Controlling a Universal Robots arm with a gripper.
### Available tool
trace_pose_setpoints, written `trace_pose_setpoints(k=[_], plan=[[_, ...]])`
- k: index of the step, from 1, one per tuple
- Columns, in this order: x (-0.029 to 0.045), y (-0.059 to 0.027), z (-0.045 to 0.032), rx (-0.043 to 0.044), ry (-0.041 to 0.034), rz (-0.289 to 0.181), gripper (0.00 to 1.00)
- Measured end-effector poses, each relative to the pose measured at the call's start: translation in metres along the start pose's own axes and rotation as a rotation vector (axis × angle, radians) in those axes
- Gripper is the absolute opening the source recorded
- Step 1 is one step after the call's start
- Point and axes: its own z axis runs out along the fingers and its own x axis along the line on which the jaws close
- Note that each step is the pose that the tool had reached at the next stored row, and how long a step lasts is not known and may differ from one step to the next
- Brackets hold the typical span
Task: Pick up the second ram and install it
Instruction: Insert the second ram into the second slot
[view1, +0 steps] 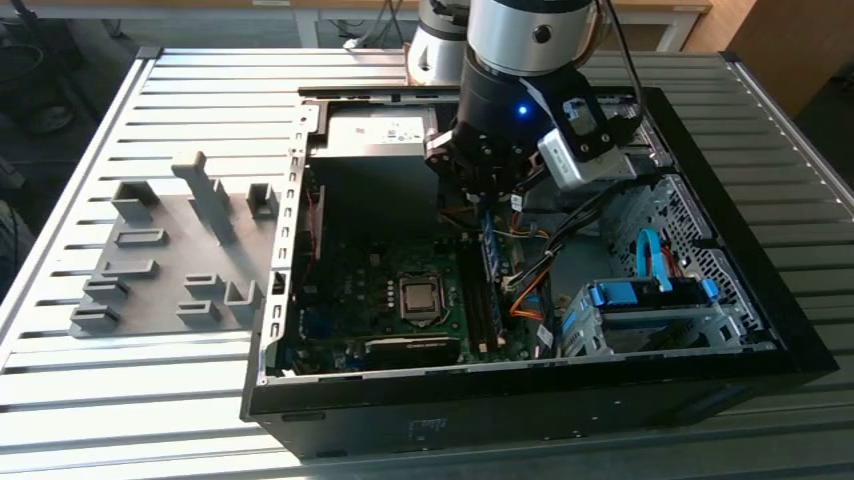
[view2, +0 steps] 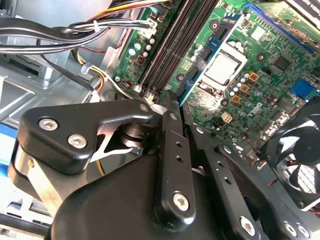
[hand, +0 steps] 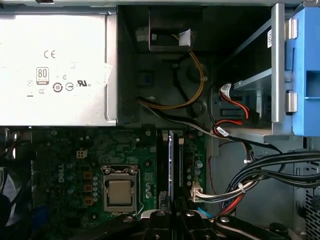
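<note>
The black metal claw hangs low inside the open black computer case, which lies on the ribbed grey table. Its fingers are drawn close together, pinching the second ram, a thin blue circuit-board stick seen edge-on. In the first wrist view the stick runs straight away from the fingertips, lined up over the black memory slots on the green motherboard, just beside the square silver processor. In the exterior view the stick's lower part appears below the claw, along the slot bank.

As I judge it, the stick is still held above the slots, not yet in one. Done well, this step calls for keeping the board upright and parallel to the slot, pressing evenly straight down, and staying clear of the bundled black cables nearby.
</note>
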Motion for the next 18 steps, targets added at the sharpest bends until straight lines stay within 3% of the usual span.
trace_pose_setpoints(k=[5, 14, 18], plan=[[0.0, -0.0001, 0.0045, -0.0055, 0.0, 0.0, 0.14], [0.0, -0.0003, 0.0064, -0.0062, 0.0, -0.002, 0.14], [-0.0003, -0.0004, 0.0091, -0.0058, 0.0052, -0.002, 0.14]])
